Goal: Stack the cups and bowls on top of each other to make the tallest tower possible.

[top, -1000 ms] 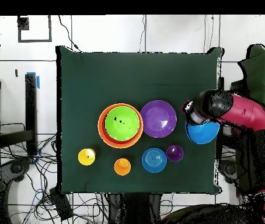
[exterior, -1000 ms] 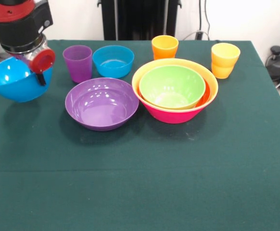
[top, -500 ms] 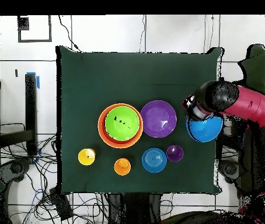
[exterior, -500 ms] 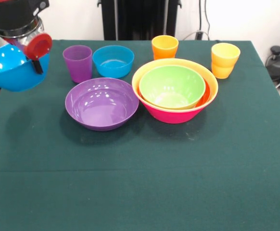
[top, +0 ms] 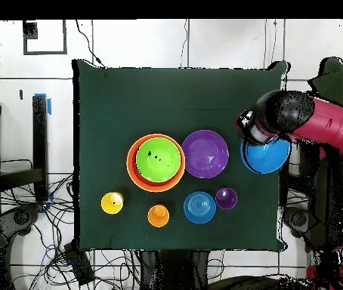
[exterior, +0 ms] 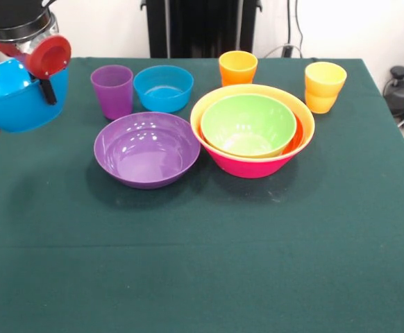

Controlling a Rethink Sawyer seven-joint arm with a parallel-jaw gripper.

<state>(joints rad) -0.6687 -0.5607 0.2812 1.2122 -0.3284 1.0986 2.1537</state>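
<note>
Blue bowl point(exterior: 18, 97) now hangs higher than it did a second ago, lifted clear of the bench point(exterior: 202, 277) at its far left corner, tilted, its rim clamped by the end effector point(exterior: 46, 73), whose black finger reaches down the bowl's wall under a red disc. Over the last second the arm has carried it up and a little along the bench edge, as the overhead view confirms point(top: 265, 155). Everything else has stayed put: the tower point(exterior: 252, 132), green bowl nested inside orange inside pink, sits at centre right, with the purple bowl point(exterior: 146, 149) just left of it. Purple cup point(exterior: 112, 90), small blue bowl point(exterior: 163, 88), orange cup point(exterior: 237, 67) and yellow cup point(exterior: 324, 86) line the far side. My judgement: the lift is still under way, and the carry toward the tower is yet to come
</note>
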